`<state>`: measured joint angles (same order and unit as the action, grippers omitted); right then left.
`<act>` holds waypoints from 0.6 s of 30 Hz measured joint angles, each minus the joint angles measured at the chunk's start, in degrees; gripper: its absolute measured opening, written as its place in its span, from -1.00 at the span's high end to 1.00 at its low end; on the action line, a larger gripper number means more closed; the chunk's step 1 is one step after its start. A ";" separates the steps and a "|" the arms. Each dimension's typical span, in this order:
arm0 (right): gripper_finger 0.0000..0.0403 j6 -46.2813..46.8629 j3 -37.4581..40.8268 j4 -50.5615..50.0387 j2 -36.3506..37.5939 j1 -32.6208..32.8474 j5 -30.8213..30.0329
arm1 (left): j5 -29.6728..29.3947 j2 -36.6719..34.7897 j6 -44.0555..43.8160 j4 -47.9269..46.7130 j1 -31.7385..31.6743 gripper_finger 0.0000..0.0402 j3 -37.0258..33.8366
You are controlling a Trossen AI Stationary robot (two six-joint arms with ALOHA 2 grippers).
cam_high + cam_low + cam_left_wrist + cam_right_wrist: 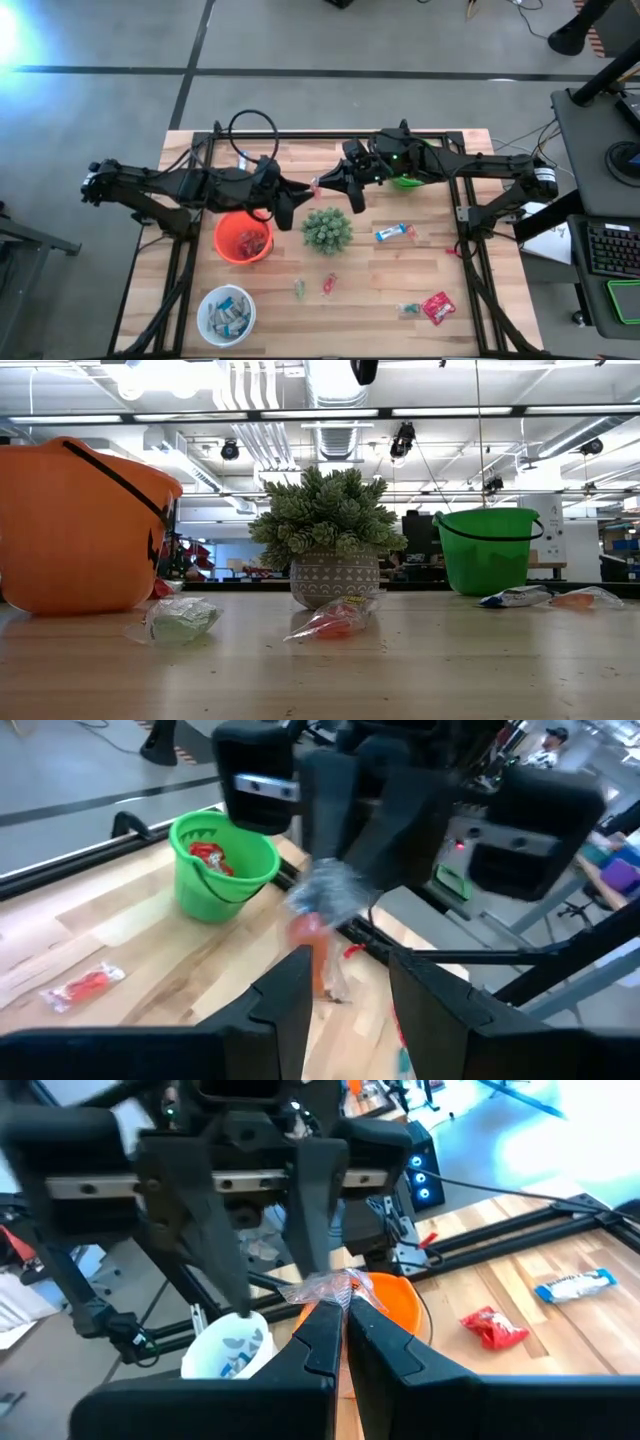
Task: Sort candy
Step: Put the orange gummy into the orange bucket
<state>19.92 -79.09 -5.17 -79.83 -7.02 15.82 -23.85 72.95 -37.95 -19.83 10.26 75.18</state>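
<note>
Above the wooden table [400, 270], the right hand [318, 184] gripped a wrapped candy [325, 1288], presenting it to the half-open, empty left hand [300, 187], apparently for transfer.

Orange bucket [242, 240], green bucket [220, 865], white bowl [226, 316]; red packet [437, 307], blue-and-white bar [394, 233]; grey-patterned pot [334, 578] under green spiky plant [326, 230]; pale wood table [380, 290].
</note>
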 joint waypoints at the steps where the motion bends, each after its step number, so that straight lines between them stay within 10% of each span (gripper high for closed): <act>1: 0.96 0.01 0.00 0.24 0.00 0.07 0.50 | 0.04 0.00 -0.02 -0.41 -0.20 0.41 0.00; 18: 0.96 0.08 0.00 -0.05 0.26 0.52 1.20 | 2.44 1.09 -0.04 -2.03 -2.30 0.41 0.00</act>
<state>20.01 -79.09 -5.22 -79.57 -6.50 17.02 -21.41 74.04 -38.00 -21.86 7.96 75.18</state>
